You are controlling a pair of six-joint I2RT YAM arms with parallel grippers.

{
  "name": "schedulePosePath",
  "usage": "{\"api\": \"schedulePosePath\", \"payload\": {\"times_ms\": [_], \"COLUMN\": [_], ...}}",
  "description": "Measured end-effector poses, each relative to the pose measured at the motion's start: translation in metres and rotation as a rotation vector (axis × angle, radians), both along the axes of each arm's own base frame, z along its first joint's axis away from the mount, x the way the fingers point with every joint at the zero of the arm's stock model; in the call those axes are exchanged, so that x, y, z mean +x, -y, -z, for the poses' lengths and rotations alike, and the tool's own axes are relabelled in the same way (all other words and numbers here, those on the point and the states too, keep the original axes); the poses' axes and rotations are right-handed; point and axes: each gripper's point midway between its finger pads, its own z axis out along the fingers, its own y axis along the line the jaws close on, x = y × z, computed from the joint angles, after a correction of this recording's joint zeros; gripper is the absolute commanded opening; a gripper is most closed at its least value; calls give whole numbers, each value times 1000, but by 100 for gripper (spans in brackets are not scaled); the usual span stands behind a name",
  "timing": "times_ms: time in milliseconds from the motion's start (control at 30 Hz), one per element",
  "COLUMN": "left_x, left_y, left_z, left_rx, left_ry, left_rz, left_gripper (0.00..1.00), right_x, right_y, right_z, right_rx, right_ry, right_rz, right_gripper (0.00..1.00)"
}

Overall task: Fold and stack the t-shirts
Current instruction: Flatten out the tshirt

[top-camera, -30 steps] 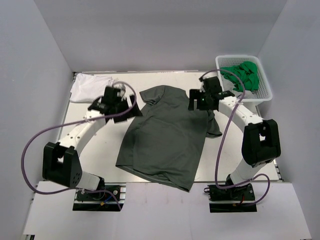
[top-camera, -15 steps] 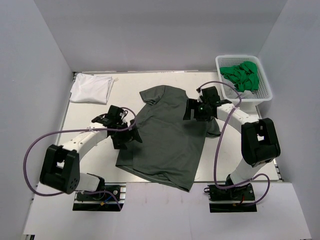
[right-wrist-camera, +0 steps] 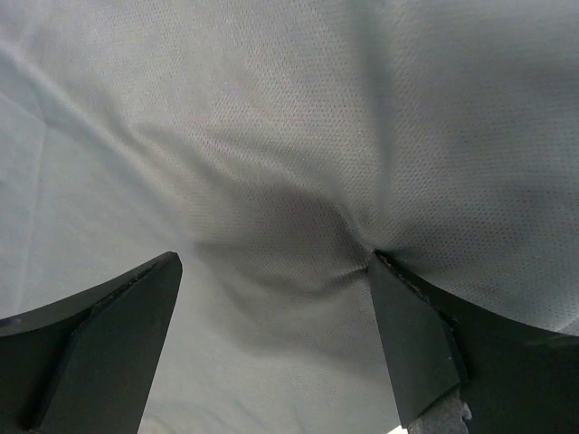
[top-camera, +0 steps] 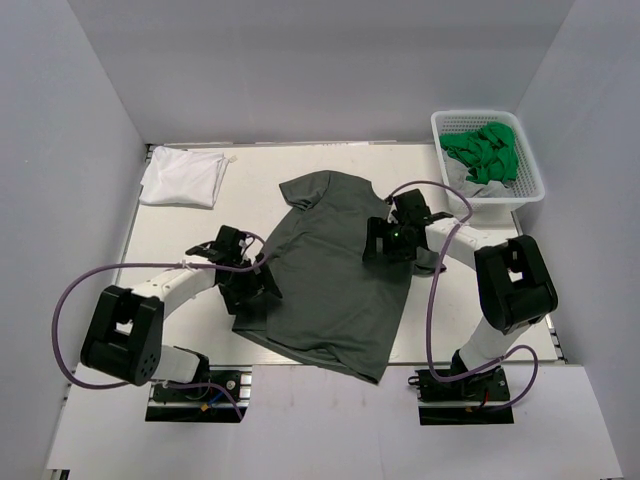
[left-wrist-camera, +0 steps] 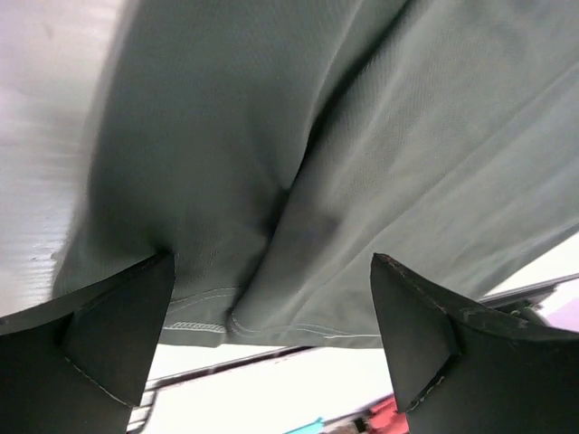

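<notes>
A dark olive-grey t-shirt (top-camera: pixel 330 285) lies spread flat mid-table, collar toward the far side. A white t-shirt (top-camera: pixel 183 177) sits folded at the far left. My left gripper (top-camera: pixel 256 290) is low over the dark shirt's left edge near the hem, jaws wide apart. In the left wrist view the cloth (left-wrist-camera: pixel 362 136) and its stitched hem fill the space between the fingers (left-wrist-camera: pixel 118 334). My right gripper (top-camera: pixel 380 246) is down on the shirt's right side by the sleeve, open. Its right finger (right-wrist-camera: pixel 425 334) presses a wrinkle into the fabric (right-wrist-camera: pixel 271 108).
A white mesh basket (top-camera: pixel 497 203) holding green cloth (top-camera: pixel 485 150) stands at the far right corner. Grey walls close in on the left, back and right. Both arms' cables loop over the white tabletop (top-camera: pixel 160 235).
The left gripper swung from beside the white shirt toward the near side, down the dark shirt's left edge. The right gripper came down and left from the shoulder area onto the shirt. Both stayed open.
</notes>
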Motion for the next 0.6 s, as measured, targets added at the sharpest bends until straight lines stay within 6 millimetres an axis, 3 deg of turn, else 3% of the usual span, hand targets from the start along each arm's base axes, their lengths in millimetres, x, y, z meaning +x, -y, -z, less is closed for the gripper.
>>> {"api": "schedulePosePath", "payload": {"times_ms": [100,200,267,333,367,400,600], "left_x": [3,5,7,10,11,16,29], "left_y": [2,-2,-8,-22,-39,-40,-85], "left_z": [2,4,4,5,6,3,-4], "left_rx": [-19,7,58,143,242,245,471], "left_ry": [-17,-45,-56,-55,-58,-48,-49], "left_rz": [-27,-48,-66,-95,-136,-143,-268], "left_gripper": [82,82,92,95,99,99,99], "right_x": [3,6,9,12,14,15,23], "right_y": [6,10,15,21,25,29,49], "right_z": [3,4,5,6,6,7,8], "right_rx": [-23,-44,-62,-80,-89,-99,-133], "right_ry": [0,4,7,11,13,15,18], "right_rz": [33,67,98,132,149,167,237], "right_gripper": [90,90,90,90,90,90,90]}}
